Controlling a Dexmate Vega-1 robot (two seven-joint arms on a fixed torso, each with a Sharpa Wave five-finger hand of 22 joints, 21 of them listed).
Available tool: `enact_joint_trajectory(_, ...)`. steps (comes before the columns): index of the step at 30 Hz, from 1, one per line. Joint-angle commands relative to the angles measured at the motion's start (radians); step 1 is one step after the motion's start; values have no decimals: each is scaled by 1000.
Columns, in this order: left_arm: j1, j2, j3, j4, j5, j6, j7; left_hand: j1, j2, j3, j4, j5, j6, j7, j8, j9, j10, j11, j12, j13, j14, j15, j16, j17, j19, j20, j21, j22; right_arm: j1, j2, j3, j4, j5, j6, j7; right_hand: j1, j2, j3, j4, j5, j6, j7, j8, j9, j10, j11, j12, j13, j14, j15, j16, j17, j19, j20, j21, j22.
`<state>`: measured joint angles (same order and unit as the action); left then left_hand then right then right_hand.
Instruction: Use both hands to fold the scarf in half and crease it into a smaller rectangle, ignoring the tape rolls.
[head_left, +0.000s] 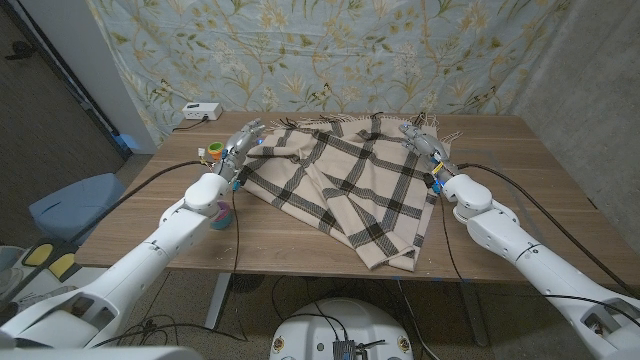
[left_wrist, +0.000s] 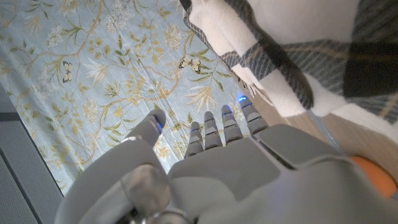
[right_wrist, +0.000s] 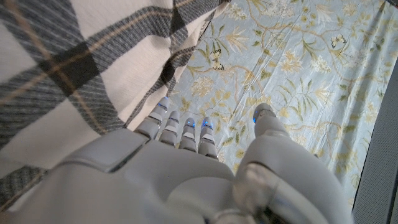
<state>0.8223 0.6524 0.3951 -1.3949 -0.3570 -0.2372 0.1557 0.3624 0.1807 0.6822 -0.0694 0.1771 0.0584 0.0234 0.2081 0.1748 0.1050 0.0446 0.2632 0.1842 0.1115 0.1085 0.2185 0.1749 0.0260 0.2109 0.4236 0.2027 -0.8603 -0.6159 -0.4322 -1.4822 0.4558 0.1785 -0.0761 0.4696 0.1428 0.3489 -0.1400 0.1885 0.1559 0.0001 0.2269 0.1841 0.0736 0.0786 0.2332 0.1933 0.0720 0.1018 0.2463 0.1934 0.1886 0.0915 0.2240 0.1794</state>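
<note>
We see the cream woollen scarf with a dark grey plaid pattern lying rumpled and partly folded across the middle of the wooden table, its fringed end toward the far edge and one corner reaching down to the near edge, a little right of centre. Our left hand is at the scarf's left side near the far left part of the table, fingers reaching along the cloth edge; in the left wrist view the left hand's fingers extend fairly straight and slightly apart with the thumb off to one side, the plaid cloth just beside them, and nothing visibly pinched. Our right hand sits at the scarf's far right side; in the right wrist view its fingers also reach out side by side with the thumb apart, next to the cloth; whether they touch it we cannot tell. A small green and orange tape roll stands near the far left corner, and a purple and teal roll lies by the left forearm. A white box rests at the far left edge.
</note>
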Motion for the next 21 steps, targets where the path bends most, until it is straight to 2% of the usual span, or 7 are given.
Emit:
enact_joint_trajectory(1, -27, 99, 16, -79, 175, 145, 83, 35, 4, 7, -17, -2, 30, 2, 11, 5, 24, -5, 7, 5, 23, -3, 5, 4, 18, 2, 10, 3, 5, -78, -42, -123, -96, -115, -5, 22, 7, 10, -8, 1, 19, -5, 6, 3, 21, -7, 6, 3, 25, -8, 13, 6, 20, -1, 7, 4)
enact_joint_trajectory(5, -50, 128, 33, -88, 221, 196, 73, 44, 4, 9, -22, -2, 39, 3, 11, 6, 26, -6, 5, 5, 28, -4, 5, 5, 22, 2, 11, 3, 8, -96, -51, -152, -111, -145, 7, 32, 12, 16, -12, 3, 22, -7, 4, 3, 24, -9, 5, 3, 30, -12, 14, 6, 25, -4, 8, 4)
enact_joint_trajectory(14, -132, 177, 94, -83, 321, 297, -1, 60, 3, 9, -28, -4, 39, 5, 5, 6, 17, -7, -4, 5, 19, -7, -1, 6, 25, 3, 13, 3, 11, -107, -66, -173, -131, -146, 34, 36, 22, 20, -7, 4, 19, -8, -2, 4, 25, -5, 1, 3, 34, -12, 16, 10, 30, -7, 9, 4)
enact_joint_trajectory(21, -198, 208, 149, -84, 409, 369, -69, 76, -12, -1, -41, -6, 42, 4, -1, 7, 22, -11, -10, 5, -20, -10, -21, 5, 11, -2, 7, 3, 0, -124, -70, -218, -164, -156, 24, 36, 22, 19, -4, 4, 21, -7, -4, 4, 27, -4, 0, 3, 35, -13, 17, 12, 31, -6, 9, 4)
